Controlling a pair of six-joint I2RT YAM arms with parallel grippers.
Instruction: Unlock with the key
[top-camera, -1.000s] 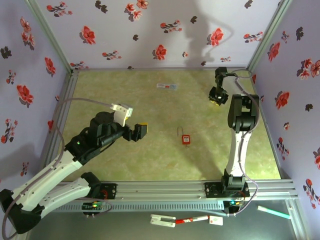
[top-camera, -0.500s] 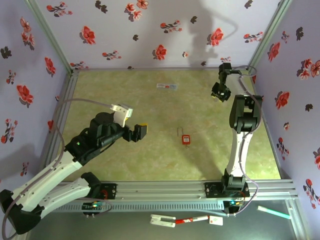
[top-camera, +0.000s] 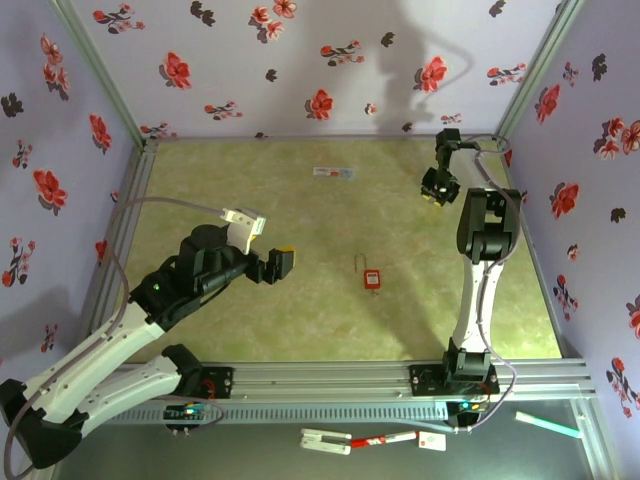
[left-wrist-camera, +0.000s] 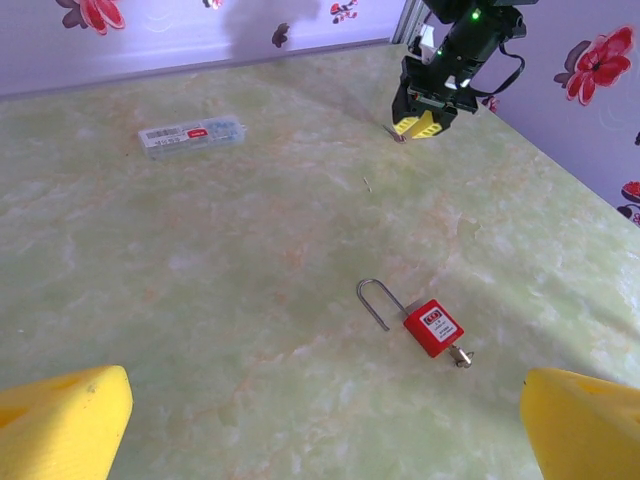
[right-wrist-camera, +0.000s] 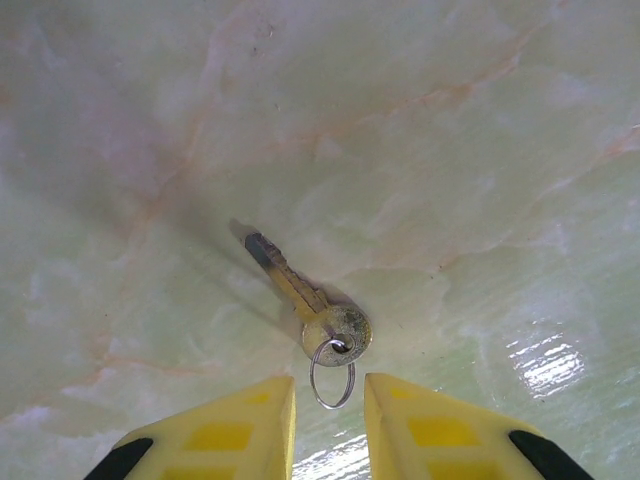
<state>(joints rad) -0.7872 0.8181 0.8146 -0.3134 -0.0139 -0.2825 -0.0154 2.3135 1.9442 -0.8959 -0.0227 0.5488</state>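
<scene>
Green marbled tabletop (top-camera: 300, 180), task barely begun imo: left hand (left-wrist-camera: 322, 425) gapes wide open near red padlock (top-camera: 373, 279) lying mid-tabletop, right hand (right-wrist-camera: 328, 392) at far right, narrowed to a slit by the key (right-wrist-camera: 300, 295), can't tell if gripped; pickup, insert & turn all left.

red padlock (top-camera: 373, 279) lies flat right of scene centre, long silver shackle pointing far, small metal stub at near end. dull brass key (right-wrist-camera: 300, 292), wire ring through head, lies flat at far right, well apart from padlock.
</scene>
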